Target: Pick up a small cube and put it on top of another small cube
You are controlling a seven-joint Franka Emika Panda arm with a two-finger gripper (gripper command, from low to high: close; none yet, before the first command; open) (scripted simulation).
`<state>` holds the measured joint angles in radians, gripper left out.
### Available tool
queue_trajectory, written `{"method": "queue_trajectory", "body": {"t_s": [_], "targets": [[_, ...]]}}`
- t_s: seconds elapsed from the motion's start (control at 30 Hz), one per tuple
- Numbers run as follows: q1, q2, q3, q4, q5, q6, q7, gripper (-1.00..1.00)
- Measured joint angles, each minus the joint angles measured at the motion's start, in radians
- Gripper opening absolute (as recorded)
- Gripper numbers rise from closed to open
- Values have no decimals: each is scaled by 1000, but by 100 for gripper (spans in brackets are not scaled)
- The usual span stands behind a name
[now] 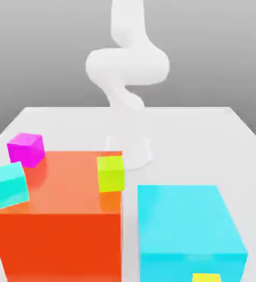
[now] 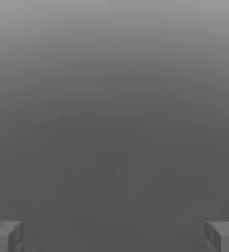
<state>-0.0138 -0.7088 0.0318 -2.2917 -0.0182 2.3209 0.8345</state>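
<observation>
While the gripper (image 2: 114, 236) stood wide open in the hand view, its two grey fingertips (image 2: 5, 236) far apart at either edge of the picture and nothing between them but plain grey backdrop, none of the cubes lay in front of it. The small cubes were well away from it, out of the hand camera's sight. In the exterior view the magenta cube (image 1: 26, 148) and the lime cube (image 1: 110, 173) sat on the top of the large orange block (image 1: 55, 220), the magenta one at the far corner and the lime one near the edge facing the large cyan block (image 1: 188, 231). The small cyan cube (image 1: 10, 184) appeared tilted at the orange block's near corner on the exterior view's left; whether it rested flat could not be told.

The risk from here was mostly one of approach. The white arm (image 1: 127, 66) would have to swing down from an aim that saw no target, and a descent misjudged could strike the orange block's top or nudge a cube off its edge. The tilted cyan cube looked likeliest to slip, and the lime cube sat close enough to the rim to be pushed over.
</observation>
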Motion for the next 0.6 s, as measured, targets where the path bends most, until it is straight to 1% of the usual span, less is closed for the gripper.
{"method": "queue_trajectory", "body": {"t_s": [0.33, 0.6], "targets": [[-41, 368, 120, 34, -91, 83, 152, 0], [-31, 659, 174, 61, -169, 148, 276, 0]]}}
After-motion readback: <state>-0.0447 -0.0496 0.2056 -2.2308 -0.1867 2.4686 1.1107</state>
